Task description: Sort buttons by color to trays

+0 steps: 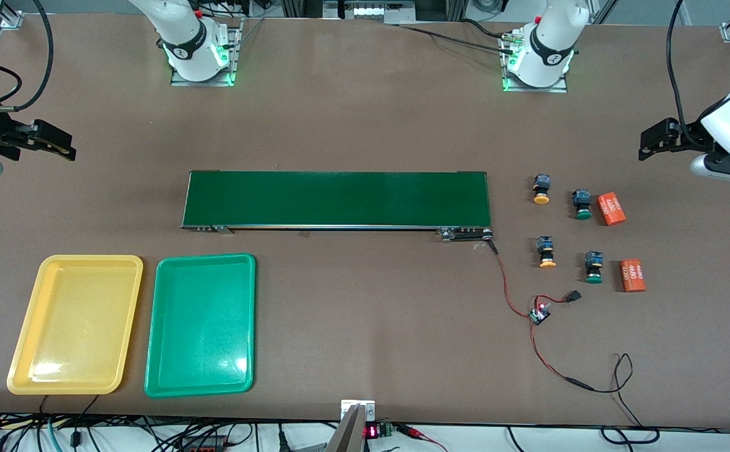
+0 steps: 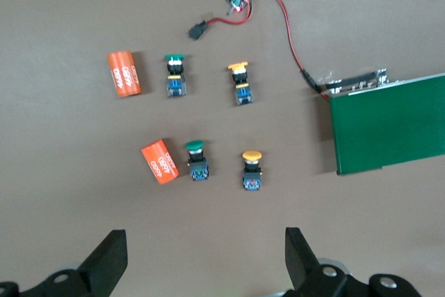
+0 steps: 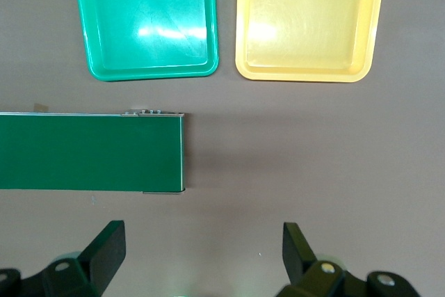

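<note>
Four buttons lie on the table off the conveyor's end, toward the left arm's end. Two have orange caps point(image 1: 541, 189) point(image 1: 546, 252) and two have green caps point(image 1: 582, 204) point(image 1: 593, 267). The left wrist view shows the same green-capped point(image 2: 197, 161) and orange-capped point(image 2: 252, 170) buttons. The yellow tray point(image 1: 75, 323) and green tray point(image 1: 201, 323) sit side by side, both empty, toward the right arm's end. My left gripper point(image 1: 648, 145) point(image 2: 206, 255) hangs open over bare table beside the buttons. Over bare table at the other end, my right gripper point(image 1: 63, 149) point(image 3: 204, 255) is open and holds nothing.
A long dark-green conveyor belt point(image 1: 336, 199) lies across the table's middle. Two orange cylinders point(image 1: 612, 208) point(image 1: 632, 275) lie beside the green-capped buttons. A small circuit board point(image 1: 539, 314) with red and black wires trails from the conveyor's end toward the front edge.
</note>
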### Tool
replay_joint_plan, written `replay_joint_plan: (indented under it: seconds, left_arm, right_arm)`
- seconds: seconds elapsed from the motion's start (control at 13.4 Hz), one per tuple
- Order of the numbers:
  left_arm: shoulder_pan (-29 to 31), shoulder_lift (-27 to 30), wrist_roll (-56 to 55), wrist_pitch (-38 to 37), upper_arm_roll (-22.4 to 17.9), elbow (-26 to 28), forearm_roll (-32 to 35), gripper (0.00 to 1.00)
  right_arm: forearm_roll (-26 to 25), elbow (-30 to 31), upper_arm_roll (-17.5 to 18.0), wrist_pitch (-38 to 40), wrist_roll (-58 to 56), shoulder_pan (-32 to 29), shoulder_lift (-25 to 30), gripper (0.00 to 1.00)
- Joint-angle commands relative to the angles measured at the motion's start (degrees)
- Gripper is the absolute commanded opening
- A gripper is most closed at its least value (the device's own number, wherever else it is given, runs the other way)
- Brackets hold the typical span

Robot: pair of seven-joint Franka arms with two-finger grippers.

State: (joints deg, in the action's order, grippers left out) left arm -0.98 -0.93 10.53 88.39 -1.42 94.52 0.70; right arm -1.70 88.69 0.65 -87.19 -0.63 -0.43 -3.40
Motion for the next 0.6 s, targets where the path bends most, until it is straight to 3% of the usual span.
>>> replay_joint_plan:
  seconds: [0.0, 0.52]
  left_arm:
    - [1.15, -2.05, 0.89, -2.96, -0.25, -1.80, -0.78, 1.00]
    - [5.09, -10.13, 1.07, 1.50, -0.25, -3.12, 0.27, 1.00]
  right_arm:
    - [0.56, -0.36, -0.04, 0.09, -0.08, 0.25, -0.12, 1.00]
    - [0.56, -0.36, -0.04, 0.18, -0.16, 0.25, -0.12, 1.00]
